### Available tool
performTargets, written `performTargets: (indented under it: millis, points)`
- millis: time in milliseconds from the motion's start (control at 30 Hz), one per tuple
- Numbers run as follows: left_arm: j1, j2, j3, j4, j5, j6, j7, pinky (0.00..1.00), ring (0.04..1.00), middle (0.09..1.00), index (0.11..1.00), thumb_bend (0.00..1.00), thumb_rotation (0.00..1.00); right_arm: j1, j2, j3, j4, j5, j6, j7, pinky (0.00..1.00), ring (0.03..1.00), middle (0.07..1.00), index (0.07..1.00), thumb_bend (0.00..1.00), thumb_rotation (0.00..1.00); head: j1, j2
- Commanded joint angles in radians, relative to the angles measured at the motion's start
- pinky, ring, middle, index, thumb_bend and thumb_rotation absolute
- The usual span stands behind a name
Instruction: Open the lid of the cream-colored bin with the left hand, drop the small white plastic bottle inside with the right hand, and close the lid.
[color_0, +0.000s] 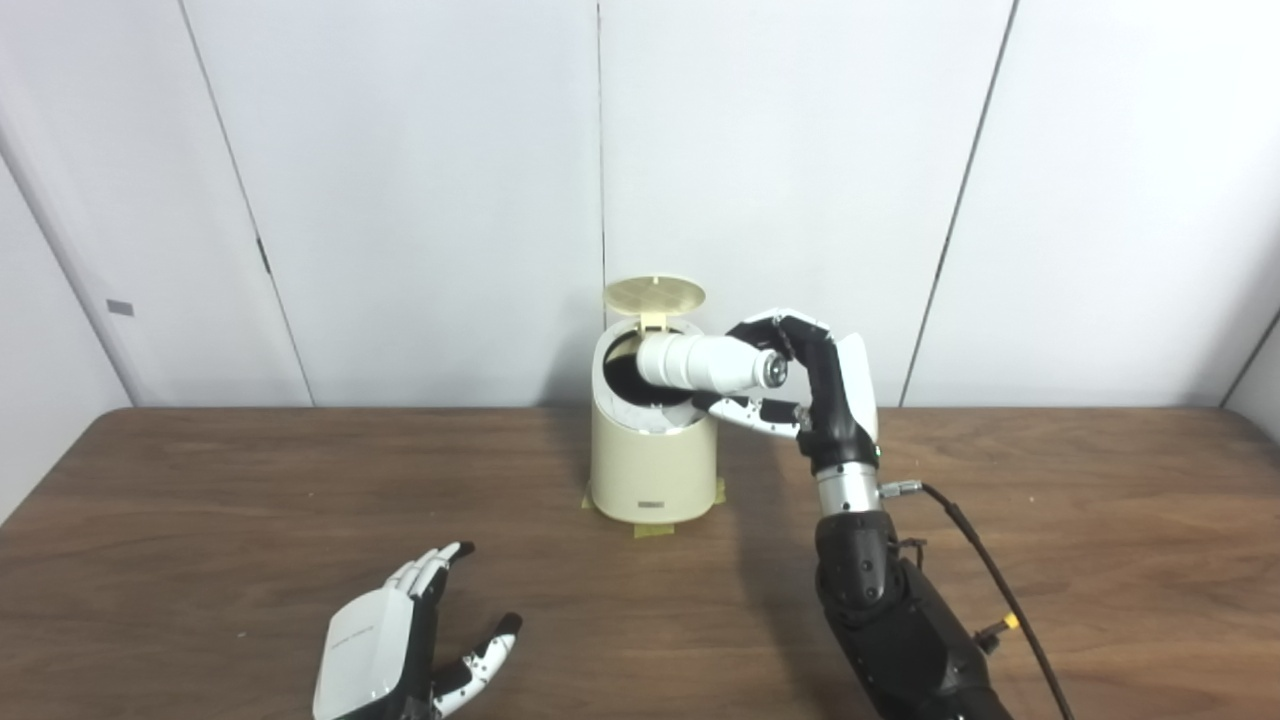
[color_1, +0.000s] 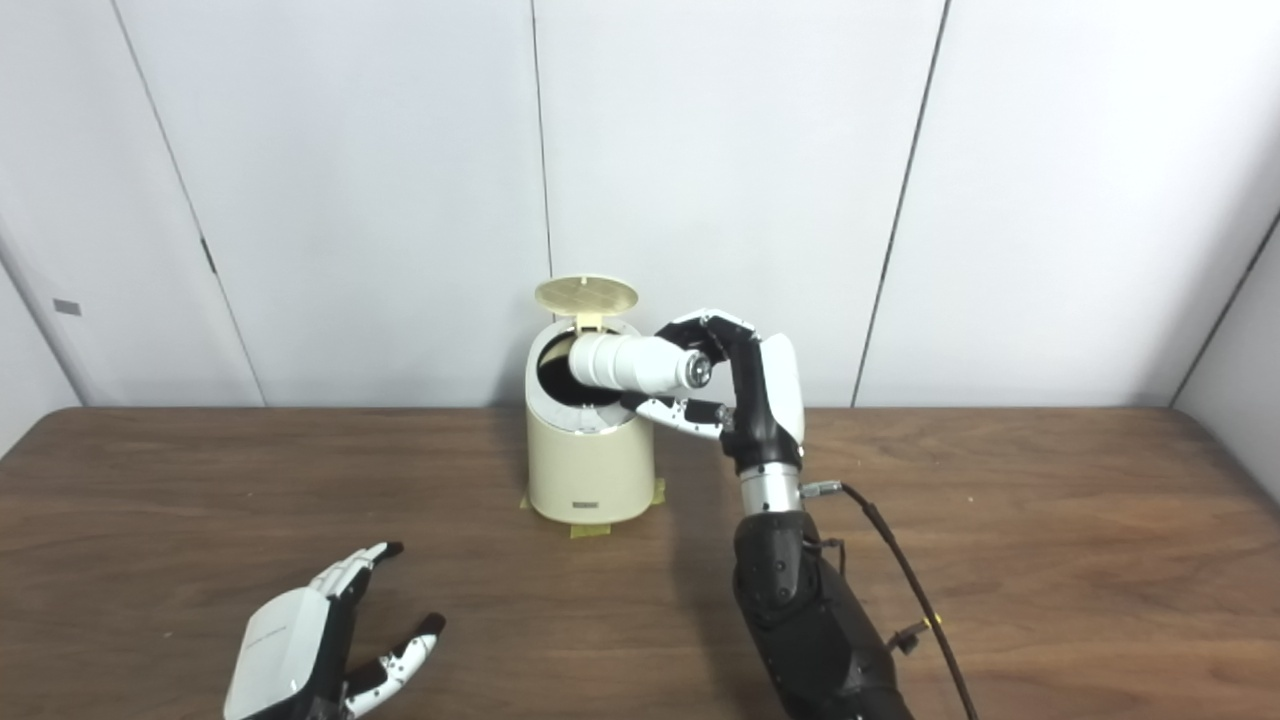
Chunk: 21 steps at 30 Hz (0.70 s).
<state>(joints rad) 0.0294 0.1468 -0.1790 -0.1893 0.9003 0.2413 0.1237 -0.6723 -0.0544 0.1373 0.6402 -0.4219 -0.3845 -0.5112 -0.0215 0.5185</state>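
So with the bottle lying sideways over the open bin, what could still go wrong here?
1. The bottle is held nearly horizontal by the right hand, one end over the bin opening. Released like this, it may catch on the rim and fall outside.
2. The lid stands upright with nothing holding it; the left hand rests open on the table, so the lid could drop onto the bottle.

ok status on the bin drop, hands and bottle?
Left hand open, low over the table. Right hand shut on bottle, held sideways over the bin mouth. Lid up. Nothing in the way.
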Motion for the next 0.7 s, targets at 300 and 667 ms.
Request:
performTargets:
  millis: [300,667]
  points:
    - [-0.015,-0.004,-0.004,-0.009,-0.004,-0.01,0.009,0.79,0.881,0.878,0.874,0.54,0.49,-0.043,0.012,-0.015,-0.047,-0.007,0.028,-0.001,0.51,0.553,0.501,0.479,0.53,0.0,0.0,0.001]
    - [-0.016,-0.008,-0.008,-0.005,0.001,-0.006,0.01,0.79,0.881,0.877,0.873,0.55,0.48,-0.041,0.01,-0.024,-0.05,-0.001,0.043,0.011,0.48,0.537,0.494,0.484,0.53,0.0,0.001,0.002]
